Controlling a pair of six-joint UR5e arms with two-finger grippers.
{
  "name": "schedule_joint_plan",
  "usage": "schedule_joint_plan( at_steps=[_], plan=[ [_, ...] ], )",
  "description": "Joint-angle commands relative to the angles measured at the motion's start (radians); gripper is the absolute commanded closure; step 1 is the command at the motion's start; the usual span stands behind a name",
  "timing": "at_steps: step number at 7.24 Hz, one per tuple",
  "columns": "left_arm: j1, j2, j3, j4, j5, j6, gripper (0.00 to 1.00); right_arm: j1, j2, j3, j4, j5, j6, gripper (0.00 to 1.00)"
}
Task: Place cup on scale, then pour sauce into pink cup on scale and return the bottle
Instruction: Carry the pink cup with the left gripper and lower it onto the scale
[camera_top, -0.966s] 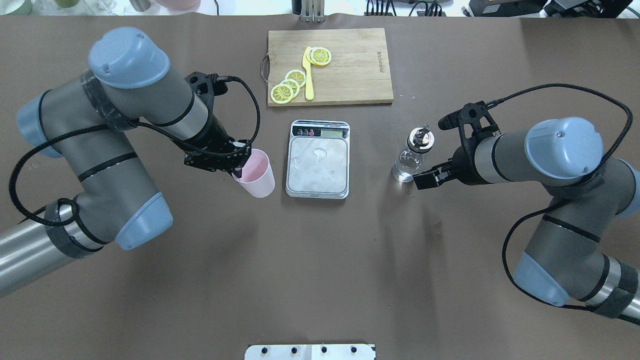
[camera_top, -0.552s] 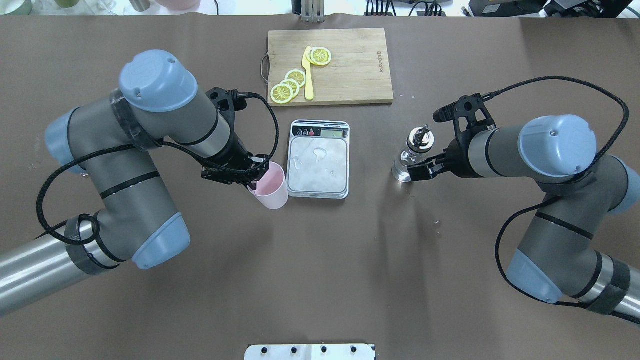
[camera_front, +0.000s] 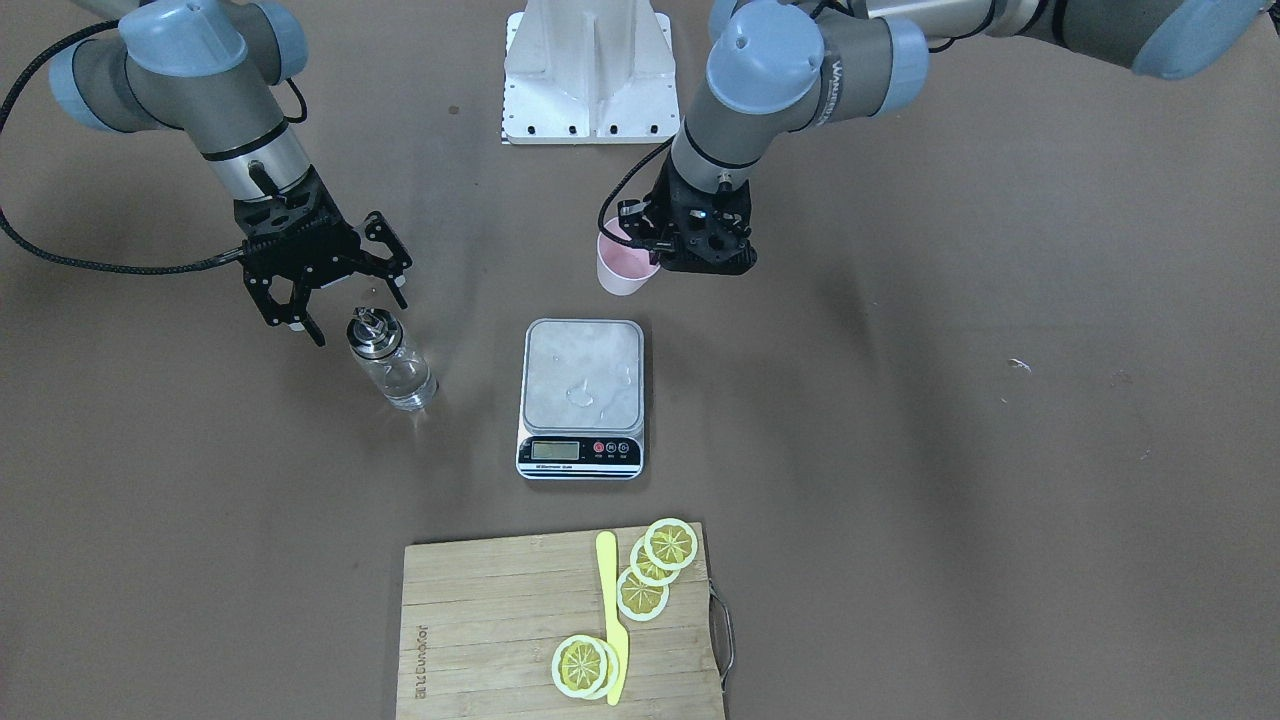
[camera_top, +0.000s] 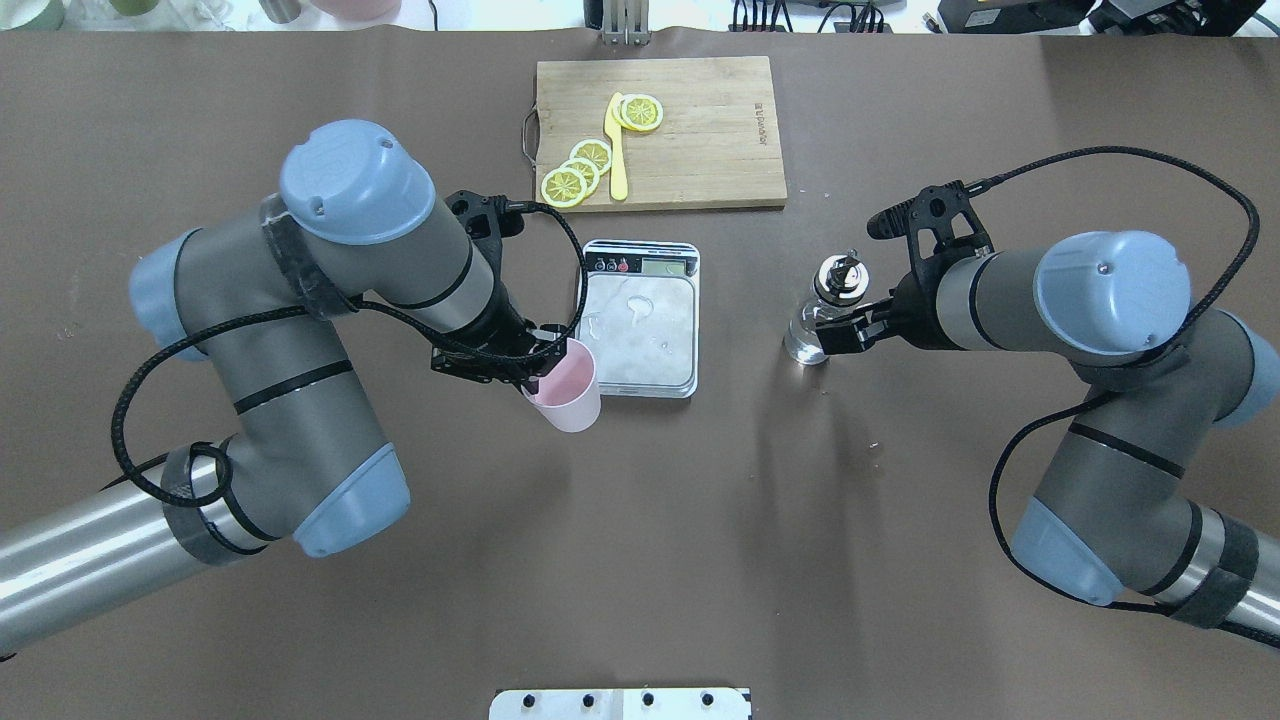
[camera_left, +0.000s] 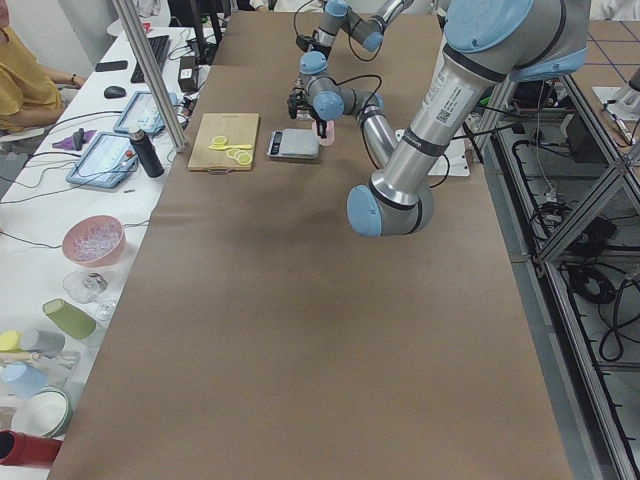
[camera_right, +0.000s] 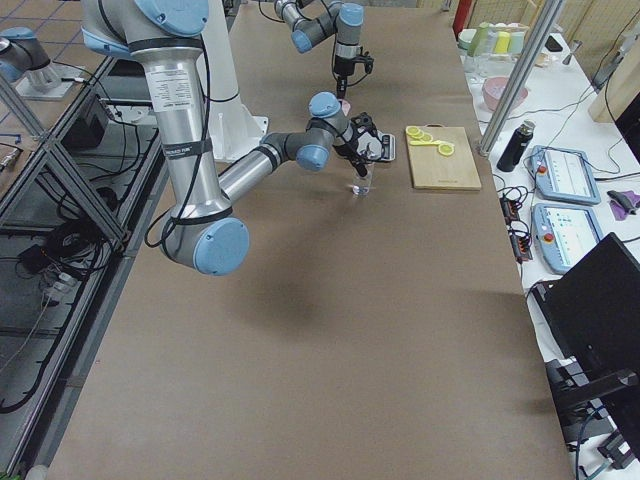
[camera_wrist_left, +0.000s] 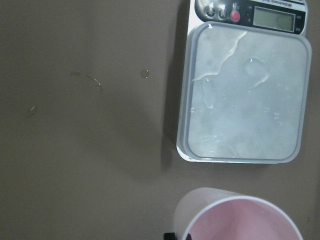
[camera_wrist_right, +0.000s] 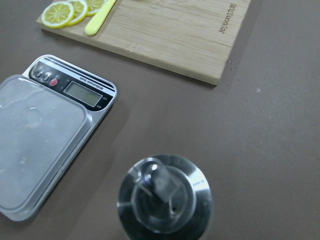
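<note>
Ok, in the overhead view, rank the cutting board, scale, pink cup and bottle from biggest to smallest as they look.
1. cutting board
2. scale
3. pink cup and bottle: they look about alike, so I won't rank those two.

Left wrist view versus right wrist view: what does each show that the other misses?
Only the left wrist view: the pink cup, open mouth at the bottom edge. Only the right wrist view: the bottle, silver cap seen from above, plus the cutting board with lemon slices and a yellow knife. Both: the scale with display and buttons.
</note>
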Motion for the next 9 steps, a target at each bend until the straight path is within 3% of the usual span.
schedule_joint_plan(
  at_steps=[1,9],
  plan=[
    [-0.007,-0.053,0.058,0.009,0.024,0.023,1.0,-0.001,0.002,-0.012,0.004,-0.02,0.002,0.0],
    [-0.075,-0.156,0.222,-0.025,0.028,0.097,1.0,-0.006,0.083,-0.083,0.01,-0.035,0.006,0.0]
  ],
)
